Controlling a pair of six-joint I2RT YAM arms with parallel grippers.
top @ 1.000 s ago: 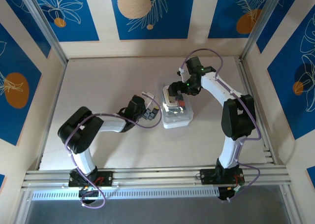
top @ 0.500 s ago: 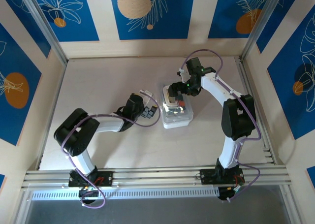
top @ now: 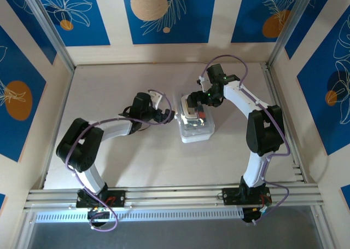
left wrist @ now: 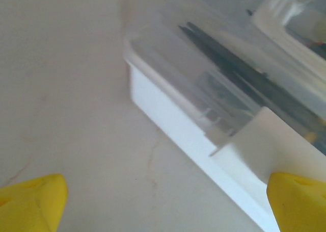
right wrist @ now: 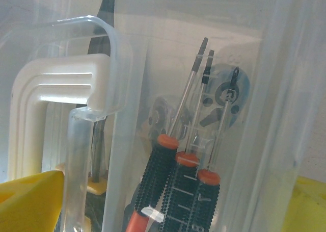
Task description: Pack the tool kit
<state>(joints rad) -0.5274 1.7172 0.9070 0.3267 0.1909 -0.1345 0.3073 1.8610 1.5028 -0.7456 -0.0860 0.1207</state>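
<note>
tool kit case [top: 198, 129] lying on table [top: 120, 167], screwdrivers [right wrist: 179, 177] inside. left claw [top: 167, 116] wide open just beside case's left side. right claw [top: 192, 104] wide open over case's far end.

**Two white-and-black arms with purple cabling**

The left arm [top: 117, 129] and the right arm [top: 240, 97] are both built of white tubular links joined by bulky black joint housings. A thin purple cable [top: 227, 57] loops along each arm. A small green light [top: 225, 75] glows on the right arm's far block. The black bases [top: 101, 197] carry red wiring. The fingertips [left wrist: 33, 201] are bright yellow and bluntly rounded.
</note>
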